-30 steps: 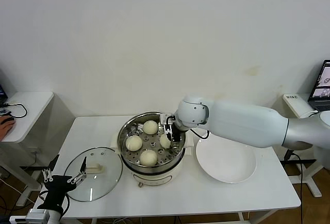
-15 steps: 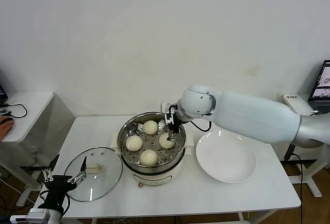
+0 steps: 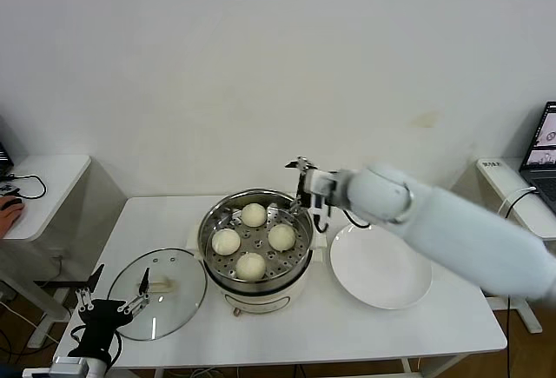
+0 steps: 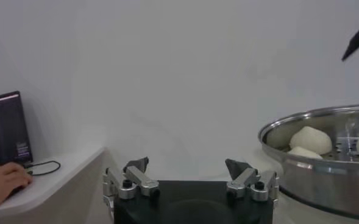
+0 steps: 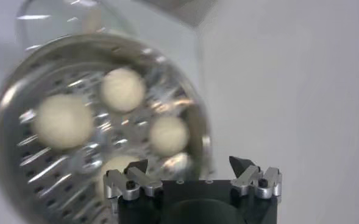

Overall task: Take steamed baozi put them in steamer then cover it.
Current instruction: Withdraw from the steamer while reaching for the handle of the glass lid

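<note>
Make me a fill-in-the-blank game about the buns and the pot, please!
1. The steamer has ____ steamed baozi inside it.
2. The white plate beside the steamer is ____.
3. The glass lid lies on the table, so the steamer is not yet ____.
4. The right gripper holds ____ above the steamer's rim.

Missing words: four; empty; covered; nothing

White plate (image 3: 380,267) right; glass lid (image 3: 158,294) left, on table (image 3: 347,330).
</note>
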